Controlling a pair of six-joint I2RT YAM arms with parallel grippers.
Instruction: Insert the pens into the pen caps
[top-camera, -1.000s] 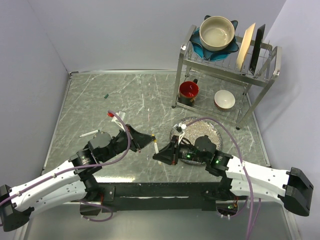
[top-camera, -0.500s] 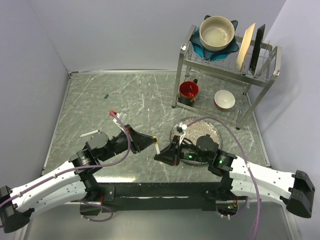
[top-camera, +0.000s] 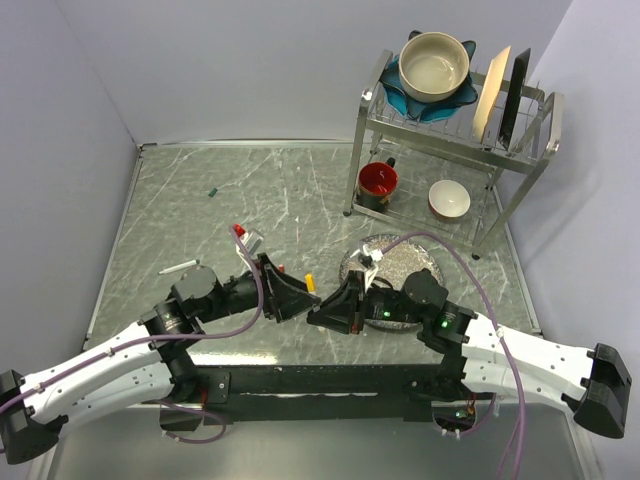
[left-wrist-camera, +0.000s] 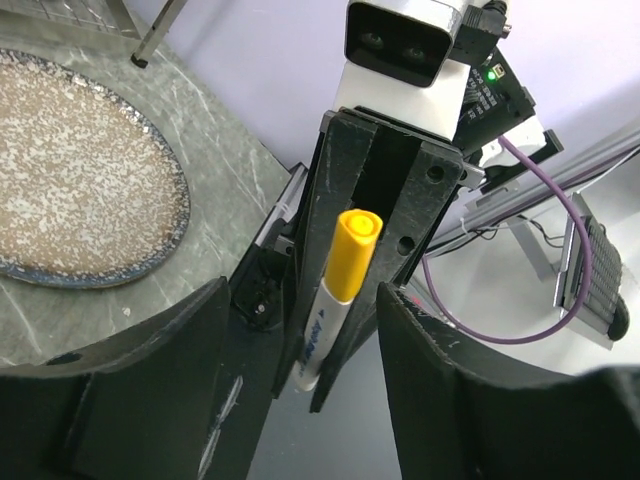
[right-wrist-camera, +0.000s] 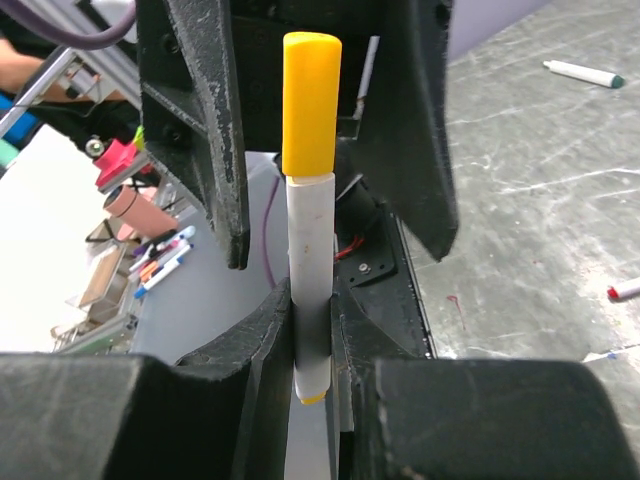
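Note:
A white pen (right-wrist-camera: 308, 250) stands upright in my right gripper (right-wrist-camera: 310, 310), which is shut on its lower barrel. The yellow pen cap (right-wrist-camera: 311, 100) sits on the pen's top end. My left gripper (left-wrist-camera: 303, 295) is open, its jaws spread either side of the capped pen (left-wrist-camera: 322, 330) and touching neither it nor the yellow cap (top-camera: 309, 283). A second pen (top-camera: 180, 267), green-tipped, lies on the table at the left. The end of a red-tipped pen (right-wrist-camera: 625, 290) shows on the table. A dark green cap (top-camera: 212, 190) lies far back left.
A speckled plate (top-camera: 395, 258) lies under my right arm. A wire dish rack (top-camera: 520, 150) at the back right holds a red mug (top-camera: 378, 182), a white bowl (top-camera: 449, 198), a beige bowl (top-camera: 434, 62) and upright plates. Grey walls border the table.
My left gripper moved right towards the right gripper, then its jaws opened from shut. The yellow cap now sits on the pen that the right gripper holds.

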